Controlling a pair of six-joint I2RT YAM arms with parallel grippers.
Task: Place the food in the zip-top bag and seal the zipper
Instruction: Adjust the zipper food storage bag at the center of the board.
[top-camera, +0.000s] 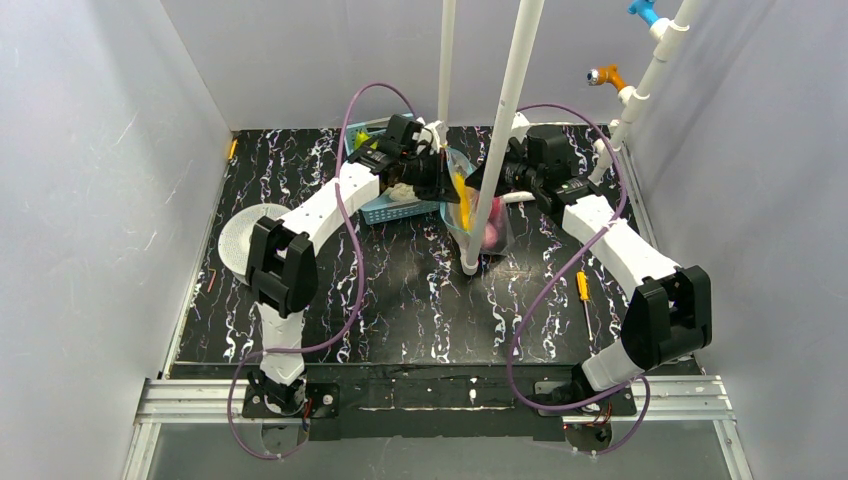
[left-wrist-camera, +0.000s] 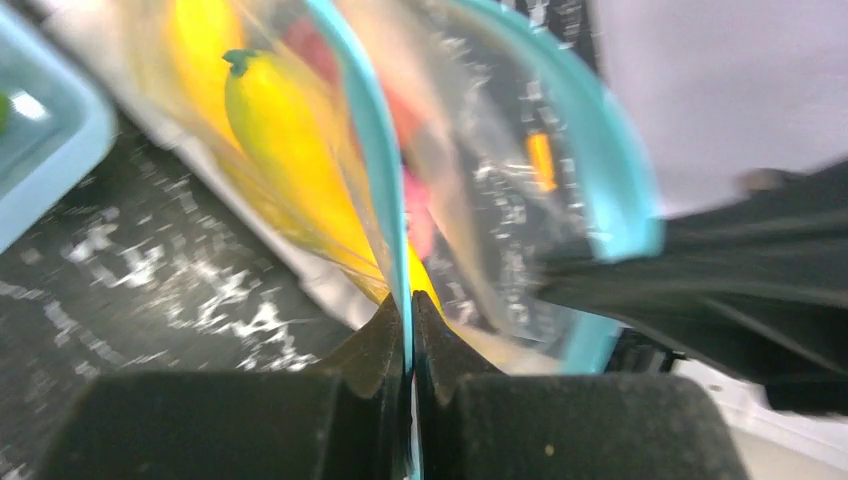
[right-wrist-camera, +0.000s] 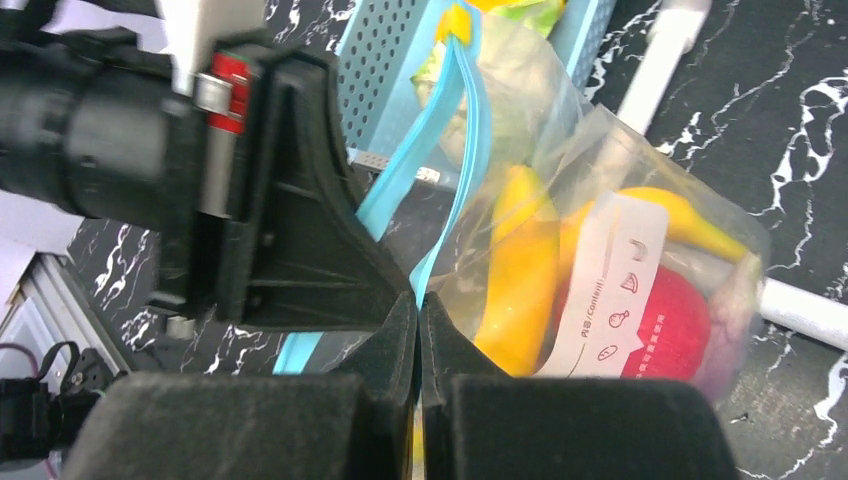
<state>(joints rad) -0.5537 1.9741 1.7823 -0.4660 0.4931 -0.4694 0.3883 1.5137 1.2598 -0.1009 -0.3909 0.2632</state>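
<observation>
Left gripper (left-wrist-camera: 410, 300): black foam pads pressed flat together, pinching the thin teal zipper (left-wrist-camera: 375, 150) at the bag's mouth. Right gripper (right-wrist-camera: 418, 300): likewise clamped tight on the opposite teal edge, across from the left one.

Hanging from both pinches, the bag (right-wrist-camera: 600, 150): clear, floppy, crinkled plastic with a white printed label (right-wrist-camera: 620, 280) on its side. Beyond the left pads, the two teal edges parted in a curved loop.

Inside the bag, a smooth curved yellow banana (right-wrist-camera: 515, 270) and a round glossy red apple (right-wrist-camera: 670, 320) behind the label. A hint of purple at the bag's bottom corner, too blurred to name.

Behind the bag, a light-blue basket (right-wrist-camera: 390, 60) of perforated plastic. Across the bag in the overhead view, a white pole (top-camera: 500, 130). Under the bag, a black table (top-camera: 400, 300) with white marble veining.
</observation>
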